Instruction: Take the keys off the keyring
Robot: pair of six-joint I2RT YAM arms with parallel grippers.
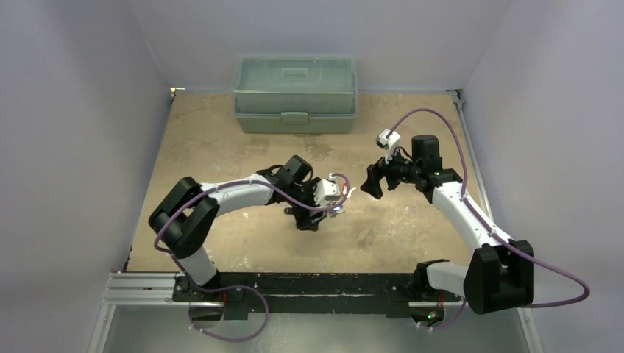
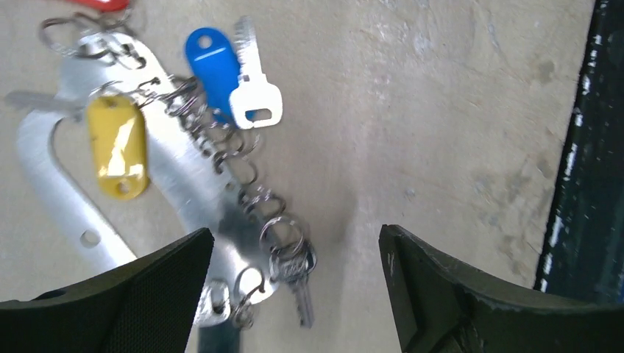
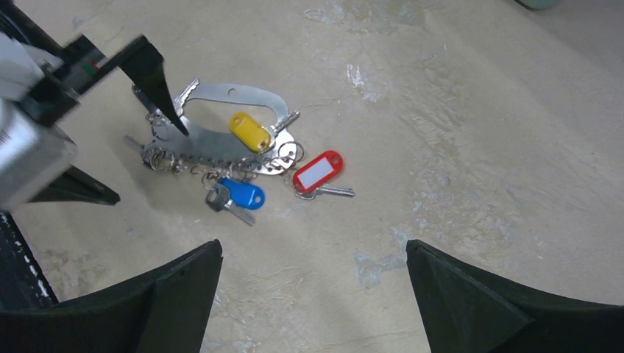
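The keyring (image 3: 243, 92) is a grey metal oval loop lying flat on the table. A chain of small rings runs along it and carries the keys. I see a yellow tag (image 3: 250, 131), a blue tag (image 3: 244, 195) with a key, and a red tag (image 3: 318, 170) with a key. In the left wrist view the keyring (image 2: 184, 191) reaches down between the fingers, with a small silver key (image 2: 298, 283) at its end. My left gripper (image 2: 296, 239) is open, low over that end, clamping nothing. My right gripper (image 3: 313, 250) is open, hovering to the right of the bunch.
A pale green lidded plastic box (image 1: 294, 92) stands at the back of the table. The black rail (image 2: 589, 184) of the near edge runs close to my left gripper. Grey walls enclose the left and right sides.
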